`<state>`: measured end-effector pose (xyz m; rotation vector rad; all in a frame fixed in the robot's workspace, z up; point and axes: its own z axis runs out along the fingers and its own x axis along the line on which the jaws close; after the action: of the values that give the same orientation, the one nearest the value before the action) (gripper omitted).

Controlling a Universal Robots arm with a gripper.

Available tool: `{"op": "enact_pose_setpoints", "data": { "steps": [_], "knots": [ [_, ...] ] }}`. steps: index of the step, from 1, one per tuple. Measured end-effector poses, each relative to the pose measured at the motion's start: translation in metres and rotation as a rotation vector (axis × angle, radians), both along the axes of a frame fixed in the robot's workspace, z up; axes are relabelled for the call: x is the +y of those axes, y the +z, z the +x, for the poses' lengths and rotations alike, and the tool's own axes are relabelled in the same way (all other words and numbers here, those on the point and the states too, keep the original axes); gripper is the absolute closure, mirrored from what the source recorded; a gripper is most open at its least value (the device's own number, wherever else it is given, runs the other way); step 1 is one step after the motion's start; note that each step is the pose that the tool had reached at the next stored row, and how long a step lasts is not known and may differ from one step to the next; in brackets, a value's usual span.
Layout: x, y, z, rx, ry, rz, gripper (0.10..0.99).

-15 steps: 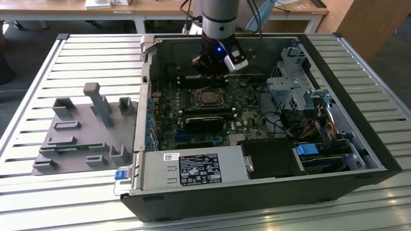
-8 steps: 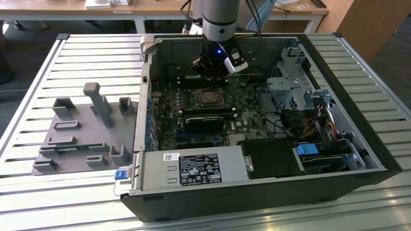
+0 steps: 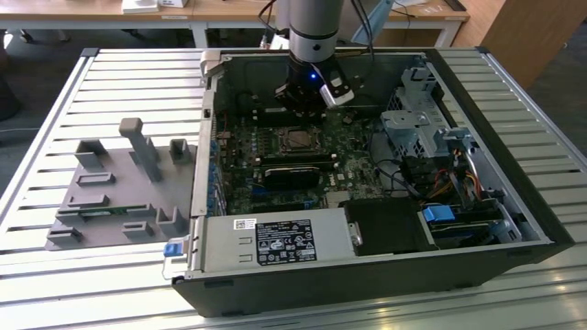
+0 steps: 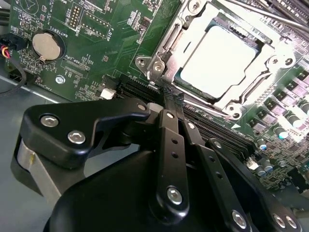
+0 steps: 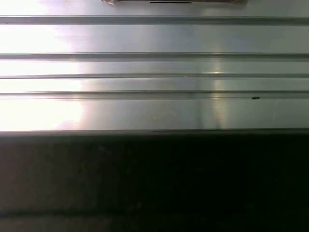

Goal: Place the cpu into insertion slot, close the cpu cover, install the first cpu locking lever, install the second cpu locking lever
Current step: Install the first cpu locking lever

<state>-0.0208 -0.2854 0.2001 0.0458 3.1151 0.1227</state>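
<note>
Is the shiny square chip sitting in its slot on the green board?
Yes, in the second wrist view the cpu lies flat in the insertion slot, with the silvery cpu cover framing it.

Bright daylight, white glare on the cpu (image 4: 219,60) and metal slats (image 5: 154,43) (black shadow alongside)

One open computer case (image 3: 367,282), one green motherboard (image 4: 96,34), one cpu (image 4: 217,55), one cpu cover (image 4: 270,70), one coin cell (image 4: 44,46), one power-supply box (image 3: 275,244), one gripper (image 4: 173,96); at nine o'clock of the case, one grey fixture plate (image 3: 119,189).
</note>
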Motion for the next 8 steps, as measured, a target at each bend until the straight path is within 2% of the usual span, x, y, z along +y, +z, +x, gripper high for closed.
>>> {"op": "enact_pose_setpoints", "data": {
  "steps": [8],
  "knots": [
    [0.0,0.0005,0.0006,-0.0001,0.0,0.0,0.98]
  ]
}}
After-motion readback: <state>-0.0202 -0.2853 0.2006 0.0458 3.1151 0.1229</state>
